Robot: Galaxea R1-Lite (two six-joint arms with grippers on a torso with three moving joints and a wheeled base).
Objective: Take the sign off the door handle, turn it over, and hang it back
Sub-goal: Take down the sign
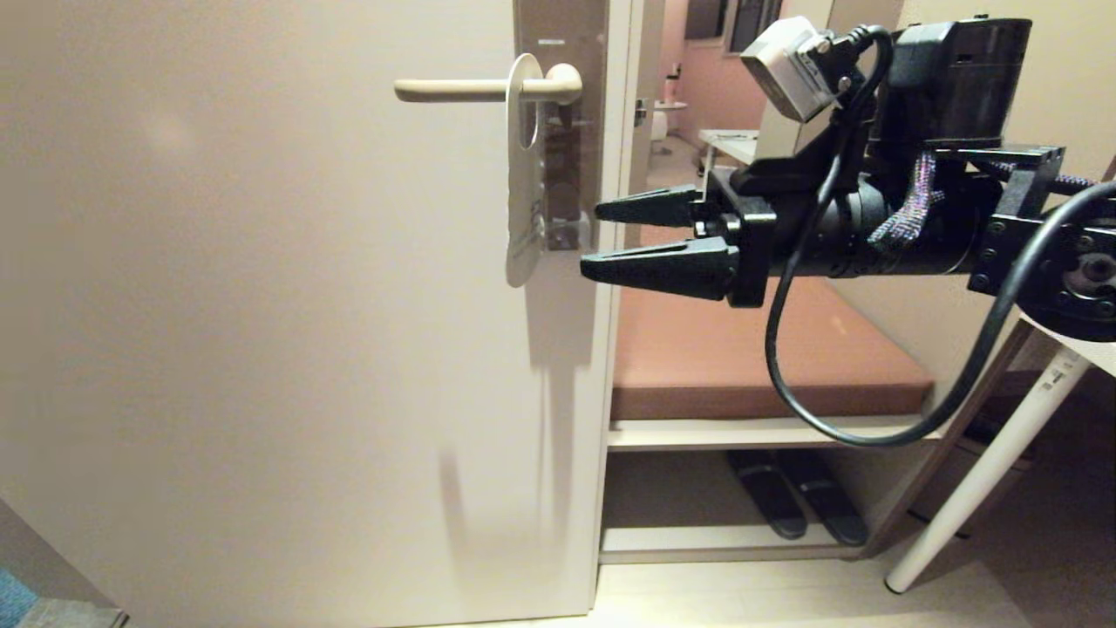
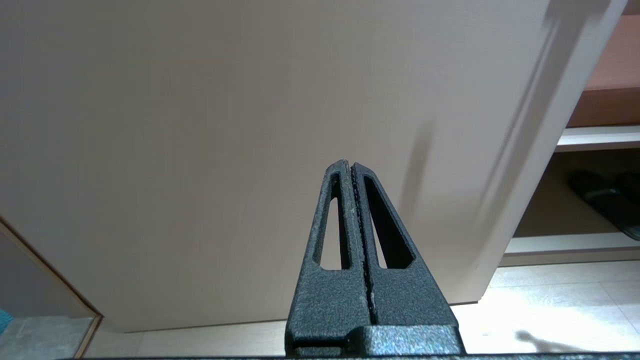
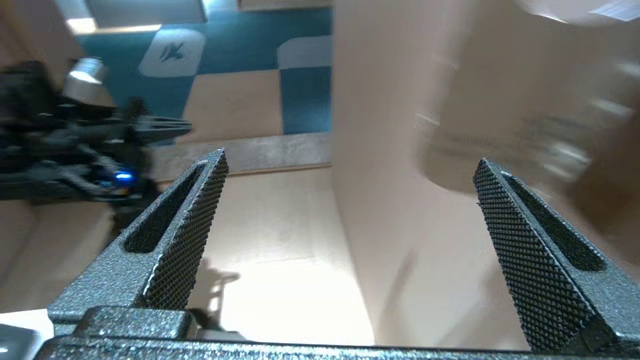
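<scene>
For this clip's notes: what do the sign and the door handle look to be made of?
The sign: thin white card or plastic, probably; it hangs flat and edge-thin, with a cleanly cut hole. The door handle: smooth cream lever with a soft sheen, likely coated metal or plastic, on a brushed, metallic-looking backplate.

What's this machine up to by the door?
A robot is reaching its right gripper, fingers wide open, toward a sign that hangs on the door handle. The gripper is level with the sign's lower end and beside it, not touching, so the sign is not yet taken off. The left gripper is shut and idle lower down, in front of the door.
</scene>
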